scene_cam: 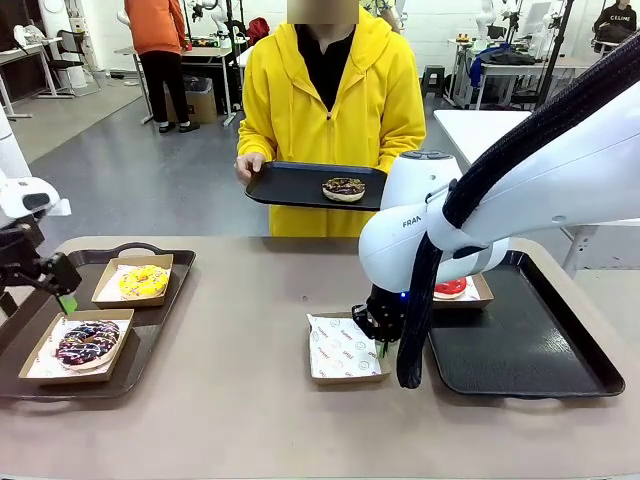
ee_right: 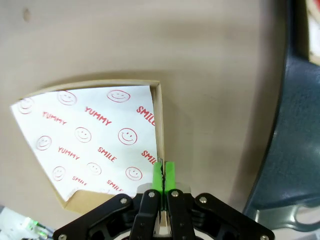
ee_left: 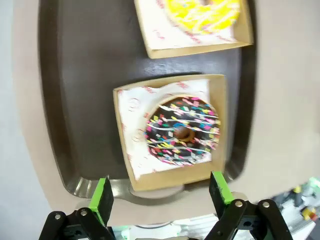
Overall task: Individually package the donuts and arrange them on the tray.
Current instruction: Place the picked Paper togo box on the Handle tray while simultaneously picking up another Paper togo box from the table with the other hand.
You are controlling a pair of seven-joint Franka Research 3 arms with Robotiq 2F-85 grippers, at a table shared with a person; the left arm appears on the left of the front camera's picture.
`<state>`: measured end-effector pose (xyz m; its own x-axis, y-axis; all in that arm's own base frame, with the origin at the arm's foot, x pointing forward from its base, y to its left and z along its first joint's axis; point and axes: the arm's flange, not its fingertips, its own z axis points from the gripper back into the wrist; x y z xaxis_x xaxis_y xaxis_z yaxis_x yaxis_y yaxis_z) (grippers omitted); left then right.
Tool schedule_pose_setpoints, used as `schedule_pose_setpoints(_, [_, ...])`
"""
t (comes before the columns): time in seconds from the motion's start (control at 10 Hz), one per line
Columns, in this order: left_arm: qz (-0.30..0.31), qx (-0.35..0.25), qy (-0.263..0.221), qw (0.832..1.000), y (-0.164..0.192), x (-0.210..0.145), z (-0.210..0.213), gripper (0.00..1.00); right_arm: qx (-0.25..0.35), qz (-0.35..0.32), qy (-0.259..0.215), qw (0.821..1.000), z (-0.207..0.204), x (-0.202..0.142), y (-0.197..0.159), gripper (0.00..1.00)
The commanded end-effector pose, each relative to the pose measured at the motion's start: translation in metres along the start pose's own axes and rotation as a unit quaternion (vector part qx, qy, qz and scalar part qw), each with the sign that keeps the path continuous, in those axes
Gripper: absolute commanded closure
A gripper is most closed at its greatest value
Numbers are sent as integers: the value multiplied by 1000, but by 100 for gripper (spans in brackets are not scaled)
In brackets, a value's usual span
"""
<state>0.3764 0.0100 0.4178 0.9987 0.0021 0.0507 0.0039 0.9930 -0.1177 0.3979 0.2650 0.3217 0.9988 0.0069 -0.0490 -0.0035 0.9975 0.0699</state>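
Left fingers (ee_left: 161,200) spread wide, clamped on nothing, hovering over the near rim of the left tray (scene_cam: 160,330). Straight ahead of them in the left wrist view, the dark sprinkled donut (ee_left: 182,133) sitting in its paper-lined cardboard box (ee_left: 125,160) on that tray; beyond that box, farther from the fingers, a second box with the yellow donut (ee_left: 202,12). In the front view, the same left fingers (scene_cam: 65,300) well above the tray, with the yellow donut (scene_cam: 144,282) at its back and the dark sprinkled donut (scene_cam: 87,343) at its front.

Right fingers (ee_right: 163,175) pressed together on the thin side wall of an empty box (ee_right: 159,115), lined with white paper printed with red smileys and the words YUMMY and SMILE. Box flat on the counter (scene_cam: 250,400), its paper spreading away to the fingers' left in the right wrist view. To the fingers' right there, the dark edge of the right tray (ee_right: 285,150), just beside the box but apart from it. In the front view, right fingers (scene_cam: 382,338) down at the right edge of the empty box (scene_cam: 340,348), largely hidden by the arm and its cable sleeve.

Behind the right arm, the red donut (scene_cam: 450,288) in a box on the right tray (scene_cam: 530,350). Across the counter, a person in a yellow hoodie (scene_cam: 340,110) holding a black tray (scene_cam: 290,185) with the chocolate sprinkled donut (scene_cam: 344,188) on it.
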Motion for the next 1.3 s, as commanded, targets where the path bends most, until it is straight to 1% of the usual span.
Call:
schedule_pose_setpoints(0.0, [-7,-139,-29,990,22,-23,51,0,19,-25,14,999,28,14,6,100])
schedule_pose_setpoints(0.1, [-8,-226,-56,972,46,-25,73,0,29,-28,13,999,41,20,9,100])
schedule_pose_setpoints(0.2, [5,-314,-63,947,78,-22,88,0,41,-29,21,999,57,29,14,100])
schedule_pose_setpoints(0.3, [31,-359,-70,930,104,-21,95,0,52,-30,10,998,80,38,22,100])
schedule_pose_setpoints(0.4, [61,-397,-64,914,128,-21,97,0,57,-40,-3,998,104,51,32,100])
schedule_pose_setpoints(0.5, [81,-419,-59,902,146,-24,95,0,47,-52,-10,998,122,64,43,100])
schedule_pose_setpoints(0.8, [118,-460,-44,879,196,-25,78,0,26,-77,-32,996,156,102,77,100])
schedule_pose_setpoints(1.0, [112,-486,-50,866,222,-37,64,0,19,-91,-39,995,165,122,89,100])
schedule_pose_setpoints(1.2, [113,-497,-59,858,237,-50,51,0,19,-105,-41,993,170,138,91,100])
